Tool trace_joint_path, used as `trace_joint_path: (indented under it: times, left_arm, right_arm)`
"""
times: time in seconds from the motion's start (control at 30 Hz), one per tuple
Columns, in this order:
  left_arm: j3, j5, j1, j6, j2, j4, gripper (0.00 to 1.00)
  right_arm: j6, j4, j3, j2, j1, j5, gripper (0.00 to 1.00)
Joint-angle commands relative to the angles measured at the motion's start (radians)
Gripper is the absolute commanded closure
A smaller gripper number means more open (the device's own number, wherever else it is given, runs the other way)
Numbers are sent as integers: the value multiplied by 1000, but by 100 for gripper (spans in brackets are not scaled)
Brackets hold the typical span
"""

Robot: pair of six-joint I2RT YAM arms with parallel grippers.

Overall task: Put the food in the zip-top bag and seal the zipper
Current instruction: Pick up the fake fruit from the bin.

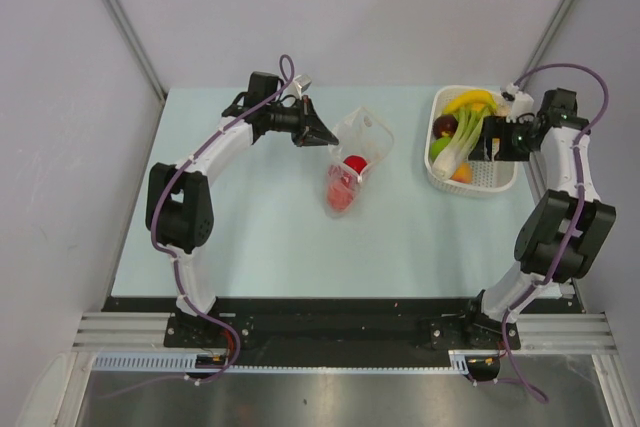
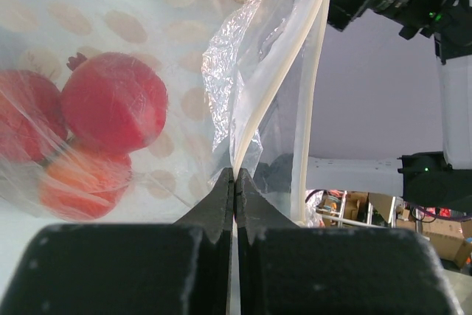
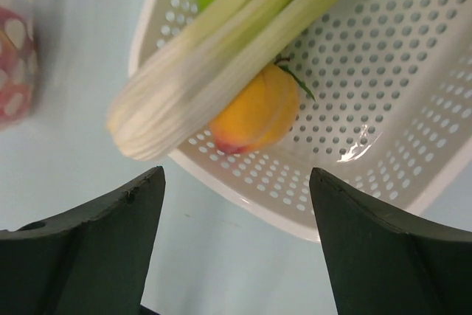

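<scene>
— What does your left wrist view add to the overhead?

— The grip. Your left hand [image 2: 234, 186] is pinched fully closed on the zipper [image 2: 301, 182] of the zip-top bag [image 2: 243, 49]. You can also count the contents there: two red fruits [image 2: 110, 101] and one orange fruit [image 2: 81, 182], three in all. From above they merge into a reddish lump, but you do see the bag lying mid-counter [image 1: 250, 227], well apart from the basket [image 1: 492, 177] at far right.

— And your right hand?

— Your right hand [image 3: 236, 175] hangs over the basket, fingers spread wide, gripping nothing. Below it lie one pale green stalk [image 3: 221, 57] and one peach-coloured fruit [image 3: 254, 116].

— Anything unclear?

— The second red fruit is cut off at the frame's left edge, and your right wrist view shows the bag only as a blur. The overhead adds one banana [image 1: 470, 100] in the basket.
</scene>
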Motion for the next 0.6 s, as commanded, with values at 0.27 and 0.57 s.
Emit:
trace_joint_path:
  times: [0.27, 0.57]
  left_arm:
    - [13, 7, 5, 33, -31, -9, 100]
    - [26, -3, 7, 55, -34, -36, 100]
  right_arm:
    - [-116, 61, -82, 131, 46, 60, 16]
    - [-58, 187, -119, 201, 94, 97, 8]
